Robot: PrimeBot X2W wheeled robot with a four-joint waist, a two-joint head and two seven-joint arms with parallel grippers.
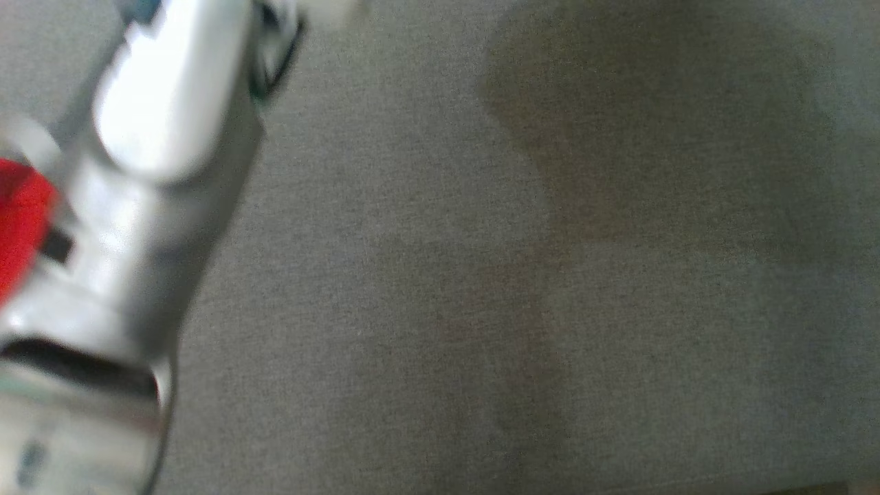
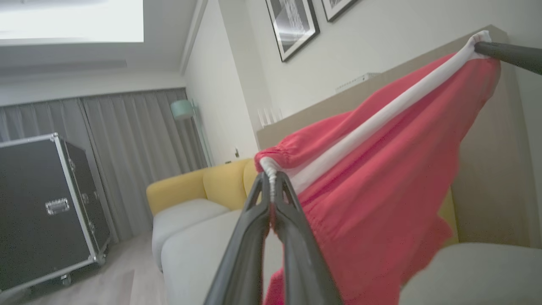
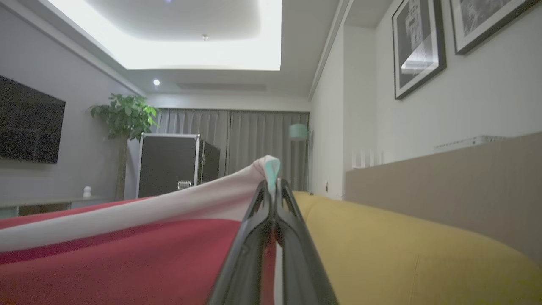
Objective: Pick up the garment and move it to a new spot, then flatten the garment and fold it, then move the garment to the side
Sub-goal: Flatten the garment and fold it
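Note:
The garment (image 2: 381, 182) is red with a white band along its top edge, and it hangs stretched in the air between my two grippers. My left gripper (image 2: 272, 186) is shut on one end of the white band. The right gripper's dark fingers (image 2: 508, 54) pinch the other end at the upper right of the left wrist view. In the right wrist view my right gripper (image 3: 273, 186) is shut on the band, and the garment (image 3: 127, 258) spreads away to the left. A red patch of garment (image 1: 20, 220) shows at the left edge of the head view, behind a pale forearm (image 1: 151, 151).
Grey fabric surface (image 1: 522, 275) lies below in the head view. A sofa with yellow back (image 3: 402, 254) and pale seats (image 2: 199, 250) stands under the garment. A black flight case (image 2: 46, 216) is to the left, with grey curtains, a beige headboard panel (image 2: 487, 169) and framed pictures on the wall.

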